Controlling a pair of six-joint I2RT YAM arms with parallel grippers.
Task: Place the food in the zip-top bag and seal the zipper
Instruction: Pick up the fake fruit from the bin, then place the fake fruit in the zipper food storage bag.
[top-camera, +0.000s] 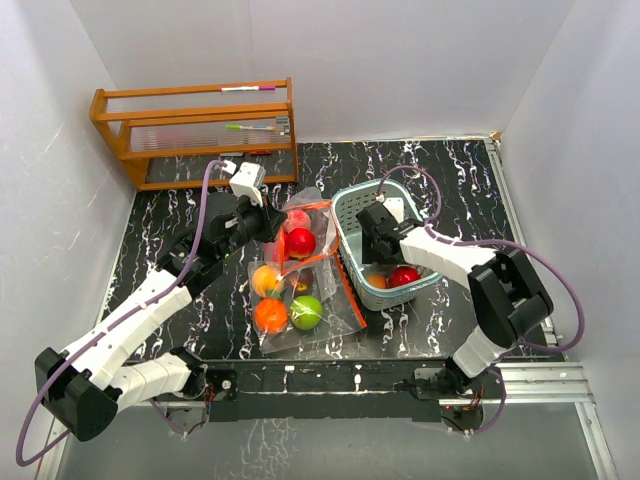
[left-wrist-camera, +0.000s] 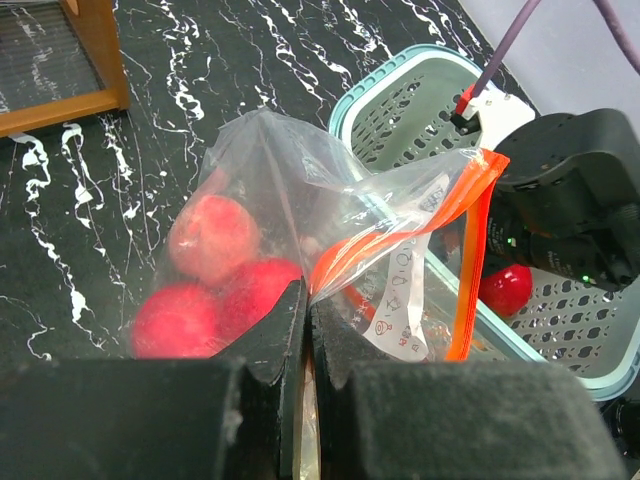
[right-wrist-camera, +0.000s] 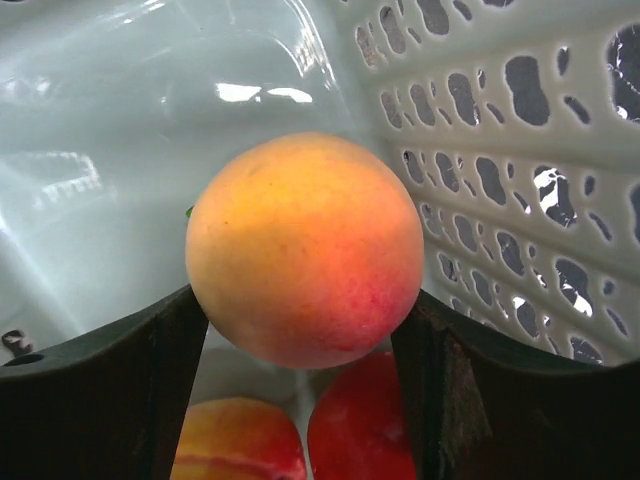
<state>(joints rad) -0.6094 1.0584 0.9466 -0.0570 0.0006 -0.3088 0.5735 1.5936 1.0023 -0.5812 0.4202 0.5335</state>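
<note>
The clear zip-top bag (top-camera: 300, 290) with an orange zipper strip (left-wrist-camera: 400, 225) lies mid-table. It holds red (top-camera: 300, 242), orange (top-camera: 271, 315) and lime green (top-camera: 306, 312) fruits; red ones show through the plastic (left-wrist-camera: 210, 235). My left gripper (top-camera: 276, 228) (left-wrist-camera: 308, 300) is shut on the bag's plastic edge by the zipper and holds the mouth up. My right gripper (top-camera: 380, 245) (right-wrist-camera: 300, 330) is down inside the pale-blue basket (top-camera: 350, 205), closing on a yellow-pink fruit (right-wrist-camera: 305, 250). A red fruit (right-wrist-camera: 365, 430) and another yellow-pink fruit (right-wrist-camera: 235, 440) lie below it.
The basket stands right beside the bag's open mouth (left-wrist-camera: 400, 100), with a red fruit (left-wrist-camera: 505, 288) in it. A wooden rack (top-camera: 195, 130) with pens stands at the back left. White walls enclose the black marbled table (top-camera: 450, 190).
</note>
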